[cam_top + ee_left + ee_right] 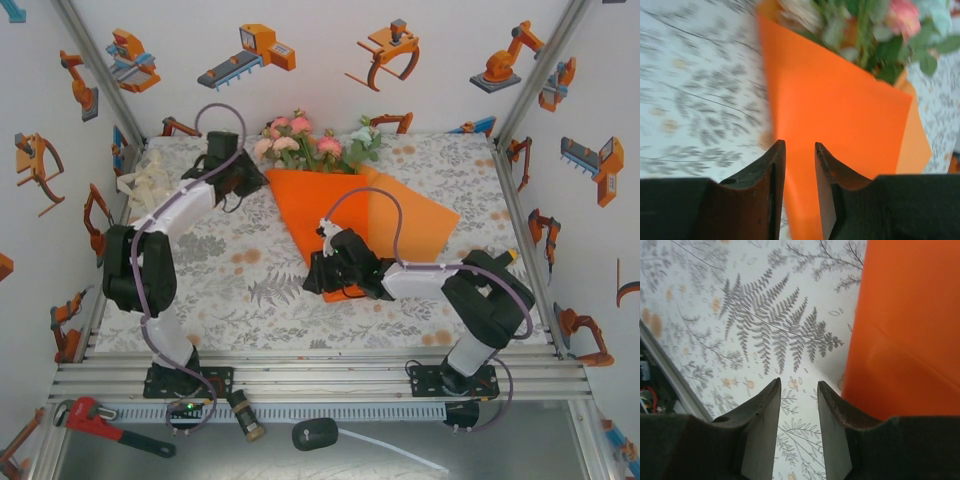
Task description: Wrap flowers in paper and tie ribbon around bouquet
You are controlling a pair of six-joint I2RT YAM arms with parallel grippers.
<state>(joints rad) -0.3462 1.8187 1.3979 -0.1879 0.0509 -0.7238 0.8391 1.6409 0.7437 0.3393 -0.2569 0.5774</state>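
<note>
Fingers of the left gripper and of the right gripper stand narrowly parted, nothing between them. Wrapping step, cone not closed.

The flowers lie at the far side, stems under the orange paper, which is folded to a rough cone with one flap spread rightward. Left gripper is near the cone's upper left edge. Right gripper is beside its narrow near tip, over the tablecloth. What looks like the ribbon is heaped at the left edge, well apart. Judged next: pinch the loose flap edge low and flat, fold it across; the thin sheet will crease easily.
</note>
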